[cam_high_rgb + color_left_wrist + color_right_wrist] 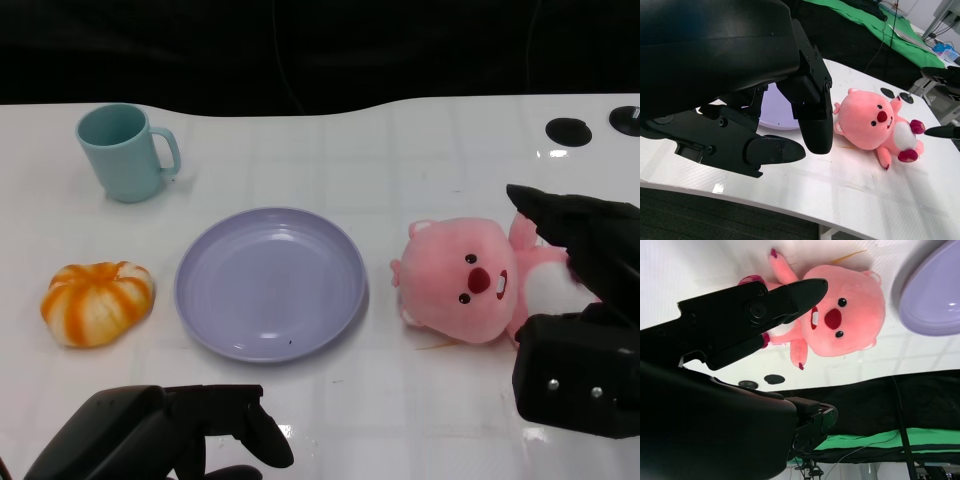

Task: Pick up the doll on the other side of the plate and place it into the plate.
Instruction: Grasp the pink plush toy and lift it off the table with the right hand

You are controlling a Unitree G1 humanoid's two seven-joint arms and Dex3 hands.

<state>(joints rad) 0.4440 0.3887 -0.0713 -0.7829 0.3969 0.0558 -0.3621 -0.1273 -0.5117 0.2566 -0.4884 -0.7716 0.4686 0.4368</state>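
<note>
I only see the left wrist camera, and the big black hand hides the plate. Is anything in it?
Observer: No, the round lilac plate is bare in the head view.
Operator: What's on its other side from the doll?
Observer: An orange-and-white striped pumpkin toy, apart from the plate.
Operator: Is the other hand holding the doll?
Observer: Not yet; the right hand is open above the pink plush doll.
</note>
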